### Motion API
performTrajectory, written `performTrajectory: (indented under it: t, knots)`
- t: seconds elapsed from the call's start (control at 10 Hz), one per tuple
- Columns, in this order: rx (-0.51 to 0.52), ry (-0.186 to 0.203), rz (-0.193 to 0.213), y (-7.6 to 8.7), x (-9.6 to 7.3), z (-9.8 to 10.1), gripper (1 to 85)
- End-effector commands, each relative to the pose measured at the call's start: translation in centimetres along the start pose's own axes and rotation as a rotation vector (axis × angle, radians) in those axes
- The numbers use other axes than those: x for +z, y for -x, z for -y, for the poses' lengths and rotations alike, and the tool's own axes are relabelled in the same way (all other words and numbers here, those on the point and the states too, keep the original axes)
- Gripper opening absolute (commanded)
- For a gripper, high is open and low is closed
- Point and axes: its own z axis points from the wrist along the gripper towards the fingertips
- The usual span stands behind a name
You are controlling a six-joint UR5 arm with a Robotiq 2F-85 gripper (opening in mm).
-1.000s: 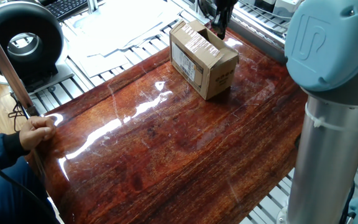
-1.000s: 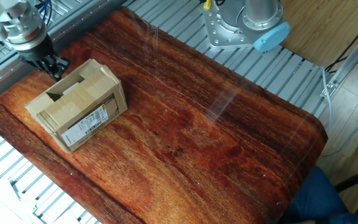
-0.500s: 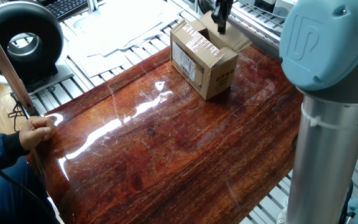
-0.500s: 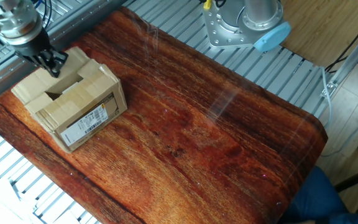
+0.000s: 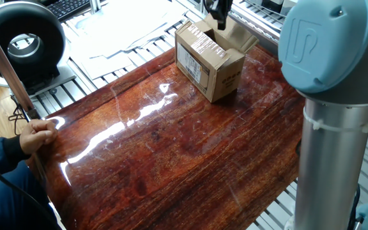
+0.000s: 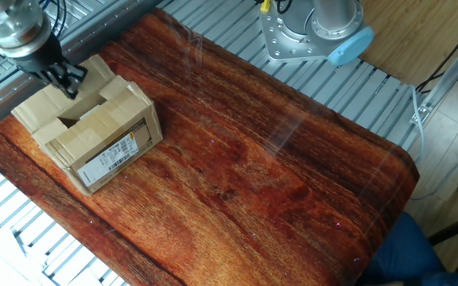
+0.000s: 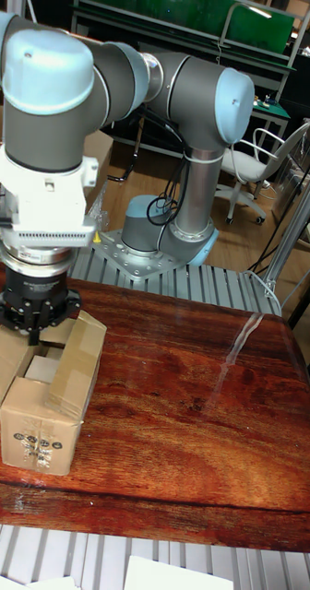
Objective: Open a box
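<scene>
The box (image 5: 211,64) is a small brown carton with a white label, standing at the far end of the wooden tabletop (image 5: 171,153). Its top flaps stand spread apart and the inside shows (image 6: 76,121). One flap (image 6: 38,107) leans outward on the side away from the label, and the opposite flap (image 7: 78,367) is raised. My gripper (image 6: 64,80) hangs over the open top by the outward flap, with its dark fingers close together and nothing held. In the tall fixed view the gripper (image 7: 33,337) reaches down between the two flaps of the box (image 7: 40,419).
A person's hand (image 5: 38,135) rests at the table's near left corner. A black round device (image 5: 21,38) and loose papers (image 5: 126,25) lie beyond the left edge. The arm's grey column (image 5: 334,147) fills the right; its base (image 6: 308,32) sits off the table.
The flap beside the gripper has swung from hanging down outside the box to leaning outward. The gripper has risen slightly and shifted over the box's open top.
</scene>
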Motion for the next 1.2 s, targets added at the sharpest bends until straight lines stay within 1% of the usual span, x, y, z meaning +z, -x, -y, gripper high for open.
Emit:
performTrajectory:
  t: [0.0, 0.1, 0.2, 0.3, 0.5, 0.7, 1.0, 1.1]
  knots:
    - [0.034, 0.06, 0.029, 2.2, 1.0, -2.2, 1.0]
    - [0.047, 0.079, 0.035, 2.7, 1.2, -2.8, 1.0]
    - [0.052, 0.089, 0.04, 3.1, 1.3, -3.2, 1.0]
    - [0.055, 0.097, 0.044, 3.4, 1.3, -3.5, 1.0]
    - [0.074, 0.126, 0.047, 3.8, 1.0, -4.5, 1.0]
    - [0.094, 0.146, 0.038, 3.9, 0.2, -5.3, 1.0]
    - [0.084, 0.15, 0.032, 3.3, -0.6, -5.0, 1.0]
    - [0.091, 0.166, 0.036, 3.4, -0.8, -5.4, 1.0]
